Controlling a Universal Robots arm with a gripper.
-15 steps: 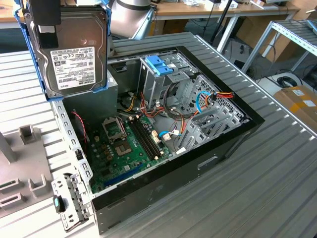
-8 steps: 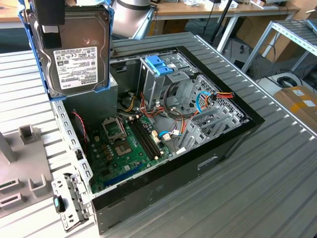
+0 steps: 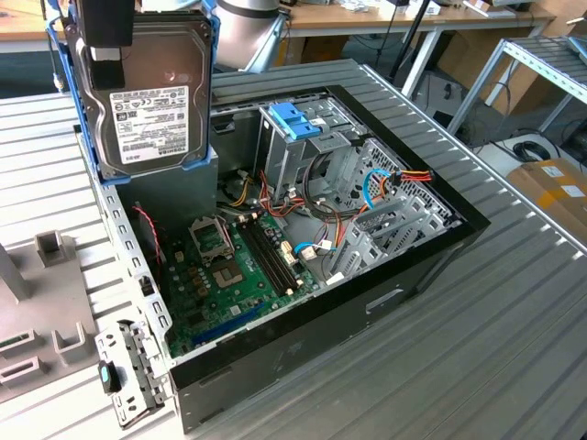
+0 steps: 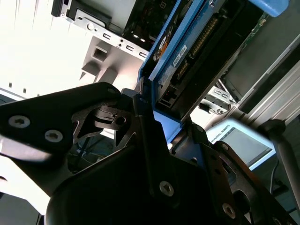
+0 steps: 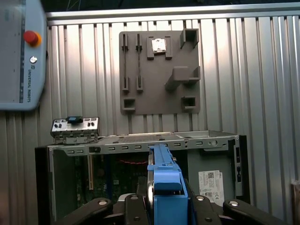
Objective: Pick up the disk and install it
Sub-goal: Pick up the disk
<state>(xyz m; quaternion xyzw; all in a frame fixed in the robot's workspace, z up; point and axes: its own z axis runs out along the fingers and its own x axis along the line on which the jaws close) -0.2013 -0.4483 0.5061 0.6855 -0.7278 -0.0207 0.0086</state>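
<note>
Ribbed metal desk (image 3: 514, 321), open case (image 3: 303, 367), disk (image 3: 147, 101) aloft in my pincer (image 5: 165, 208).
I had the pincer clamped on the disk's blue rail, a finger (image 5: 133, 211) either side in the first wrist view. It hung upright, long axis vertical, label toward the exterior camera, above the case's corner at the exterior view's left. From there the cage (image 3: 298, 137) with its blue tab lay toward the exterior view's right, lower down and apart from the disk.

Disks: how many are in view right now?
1. The disk is held upright in the gripper above the open computer case; the metal cage inside may hide others.
</note>
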